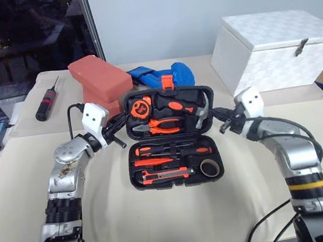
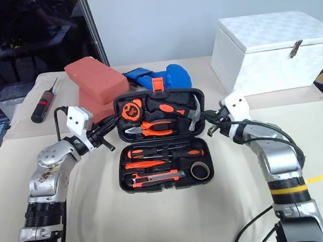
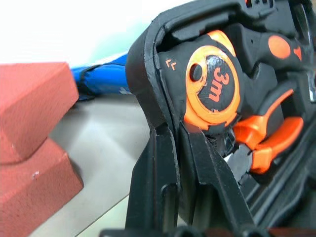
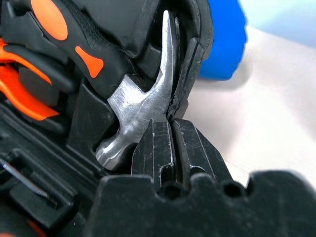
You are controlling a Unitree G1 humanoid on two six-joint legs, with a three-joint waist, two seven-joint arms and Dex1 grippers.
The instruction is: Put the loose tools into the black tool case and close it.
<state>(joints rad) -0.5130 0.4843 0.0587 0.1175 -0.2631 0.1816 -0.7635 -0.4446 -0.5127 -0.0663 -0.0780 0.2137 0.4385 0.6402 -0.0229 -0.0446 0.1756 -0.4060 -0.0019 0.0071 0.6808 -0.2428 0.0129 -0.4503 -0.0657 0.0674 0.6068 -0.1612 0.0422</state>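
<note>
Two grippers of mine meet the flat black plastic tool case point(image 1: 171, 136) from either side in the head views: my left gripper point(image 1: 122, 123) at the left edge of its raised lid, my right gripper point(image 1: 219, 117) at the lid's right edge. The case stands half open in the middle of the beige table point(image 1: 114, 215), its lid tilted up with the orange latch point(image 1: 168, 83) at the top. In the lower tray lie two orange-and-black-handled screwdrivers point(image 1: 171, 149), an orange-and-black utility knife point(image 1: 163, 175) and a small grey tape roll point(image 1: 209, 167). The lid carries a round orange-and-black tape measure point(image 1: 141, 107), orange-handled pliers point(image 1: 163, 125) and a steel claw hammer point(image 1: 198, 109). Behind the case sit a red foam block point(image 1: 100, 78), a blue cloth bundle point(image 1: 162, 76) and a white box with a metal clasp point(image 1: 276, 48); a black-and-red-handled screwdriver point(image 1: 47, 101) lies far off to my left. In the left wrist view my black fingers point(image 3: 158, 182) are pinched on the lid's rim, just below the tape measure marked 3m. In the right wrist view my fingers point(image 4: 163, 153) are pressed together on the lid's thin edge, right beside the hammer head.
</note>
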